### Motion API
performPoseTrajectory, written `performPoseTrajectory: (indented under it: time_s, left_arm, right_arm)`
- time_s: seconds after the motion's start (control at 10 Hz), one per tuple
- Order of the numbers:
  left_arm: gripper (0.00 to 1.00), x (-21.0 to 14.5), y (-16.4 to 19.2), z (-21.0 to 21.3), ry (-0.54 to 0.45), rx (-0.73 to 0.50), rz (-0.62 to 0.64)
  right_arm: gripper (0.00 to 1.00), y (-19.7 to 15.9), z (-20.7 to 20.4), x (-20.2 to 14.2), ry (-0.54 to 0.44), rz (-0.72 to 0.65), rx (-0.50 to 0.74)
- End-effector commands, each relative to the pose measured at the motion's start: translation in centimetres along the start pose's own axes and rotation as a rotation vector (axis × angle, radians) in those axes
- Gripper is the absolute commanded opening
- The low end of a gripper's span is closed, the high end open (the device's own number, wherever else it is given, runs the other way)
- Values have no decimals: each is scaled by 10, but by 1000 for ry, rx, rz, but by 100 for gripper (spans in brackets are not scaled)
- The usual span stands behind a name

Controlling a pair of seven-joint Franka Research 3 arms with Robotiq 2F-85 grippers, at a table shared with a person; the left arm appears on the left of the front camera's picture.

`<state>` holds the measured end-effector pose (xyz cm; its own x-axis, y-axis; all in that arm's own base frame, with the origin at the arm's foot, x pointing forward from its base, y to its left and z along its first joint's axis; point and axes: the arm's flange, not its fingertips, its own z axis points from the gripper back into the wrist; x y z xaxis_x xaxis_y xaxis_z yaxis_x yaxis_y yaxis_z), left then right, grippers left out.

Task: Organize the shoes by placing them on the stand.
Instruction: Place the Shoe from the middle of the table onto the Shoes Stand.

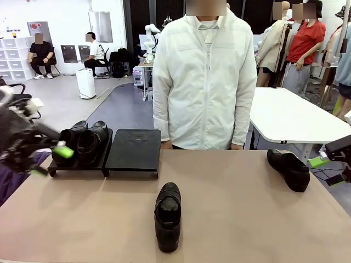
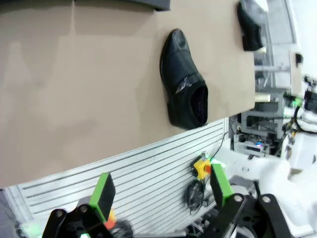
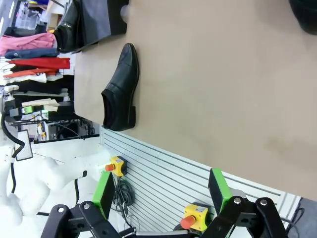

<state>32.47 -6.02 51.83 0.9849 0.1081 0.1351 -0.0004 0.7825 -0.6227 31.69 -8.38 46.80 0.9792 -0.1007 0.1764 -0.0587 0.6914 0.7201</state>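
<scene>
The stand (image 1: 133, 149) sits at the table's far left, two black panels side by side. Two shoes (image 1: 83, 141) rest on its left panel; its right panel is bare. A third shoe (image 1: 168, 215) lies mid-table near the front edge, toe toward the person, and appears in the left wrist view (image 2: 185, 94) and the right wrist view (image 3: 121, 89). A fourth shoe (image 1: 289, 169) lies at the far right. My left gripper (image 1: 50, 162) hovers open beside the stand's left end, off the table (image 2: 162, 191). My right gripper (image 1: 329, 171) hangs open past the table's right edge (image 3: 161, 191).
A person in a white jacket (image 1: 204, 82) stands at the far edge, behind the middle of the table. A white table (image 1: 296, 118) stands behind at the right. The brown tabletop (image 1: 247, 213) is bare between the two loose shoes.
</scene>
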Motion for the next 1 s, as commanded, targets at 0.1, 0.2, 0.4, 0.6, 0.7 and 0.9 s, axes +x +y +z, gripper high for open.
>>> performPoseTrajectory:
  time_s: [0.1,0.2,0.4,0.6,0.7,0.9]
  left_arm:
    - [100,52,-167,-136,131,293,69]
    - [100,51,-205,-190,82,328,134]
    - [100,21,-236,-267,92,473,58]
    - [100,0,-232,-252,93,337,69]
    - [100,0,-232,-252,93,337,69]
    - [100,0,-232,-252,93,337,69]
  right_arm:
    - [100,3,1,0,-6,-10,13]
    - [100,3,1,0,-6,-10,13]
    - [100,3,1,0,-6,-10,13]
    - [100,3,1,0,-6,-10,13]
    - [100,3,1,0,-6,-10,13]
    - [100,3,1,0,-6,-10,13]
